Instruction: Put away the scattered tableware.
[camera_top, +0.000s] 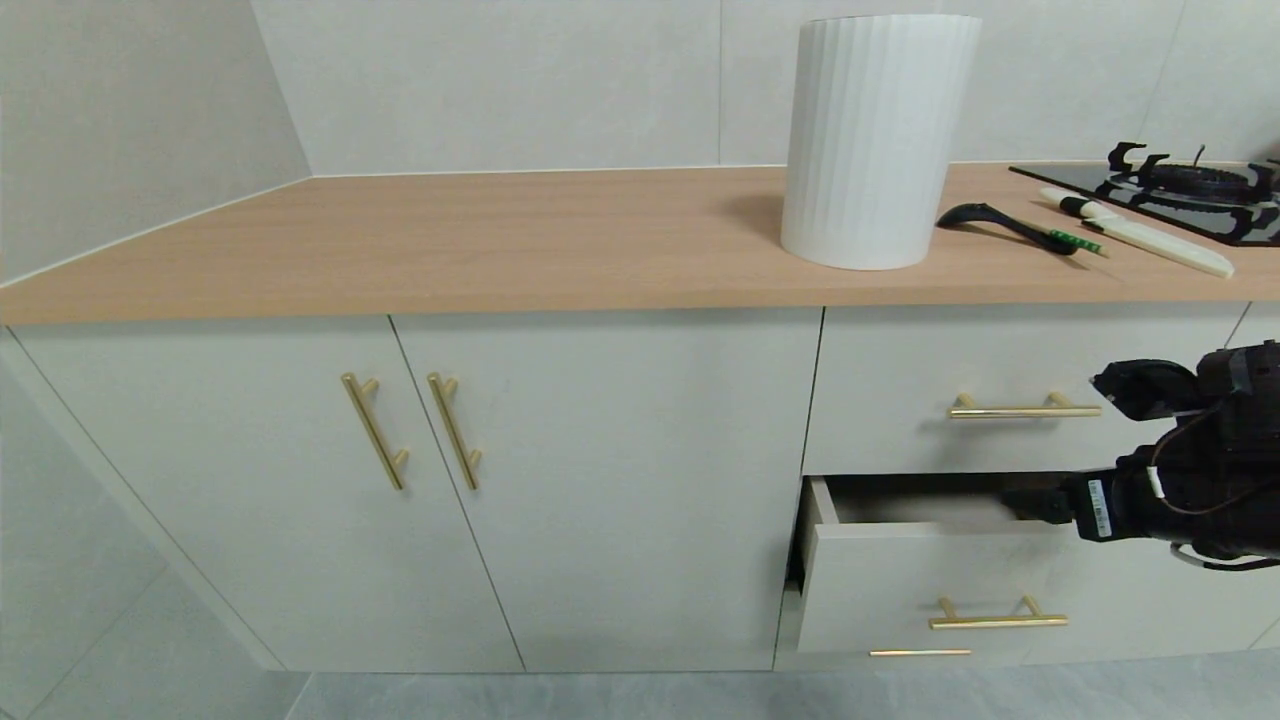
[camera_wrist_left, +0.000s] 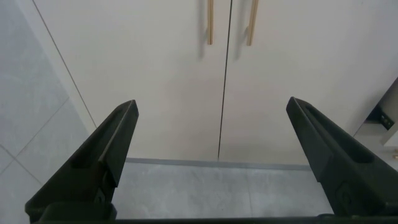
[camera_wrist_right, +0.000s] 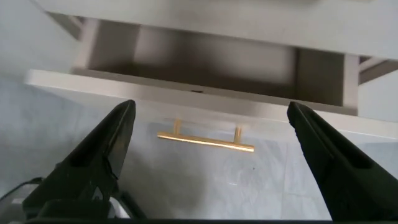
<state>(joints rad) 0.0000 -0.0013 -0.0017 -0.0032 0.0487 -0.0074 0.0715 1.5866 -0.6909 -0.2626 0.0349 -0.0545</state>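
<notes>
Two grippers, both spread wide: right gripper (camera_wrist_right: 211, 112) hangs at the open drawer (camera_wrist_right: 155, 88), above its gold handle (camera_wrist_right: 205, 142); left gripper (camera_wrist_left: 211, 106) faces cupboard doors (camera_wrist_left: 155, 81). Close together, up on the counter (camera_top: 450, 240), ladle (camera_top: 1005, 226) and knife (camera_top: 1140, 232) lie beside a white canister (camera_top: 870, 140). Arm label (camera_top: 1097, 507): too small to read.

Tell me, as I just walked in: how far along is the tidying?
Done: one drawer stands open. In hand: nothing; the right gripper hangs open over that drawer, and the left gripper is open before the cabinet doors. Left: the ladle and white knife lie on the counter, and the drawer looks empty where visible.
</notes>
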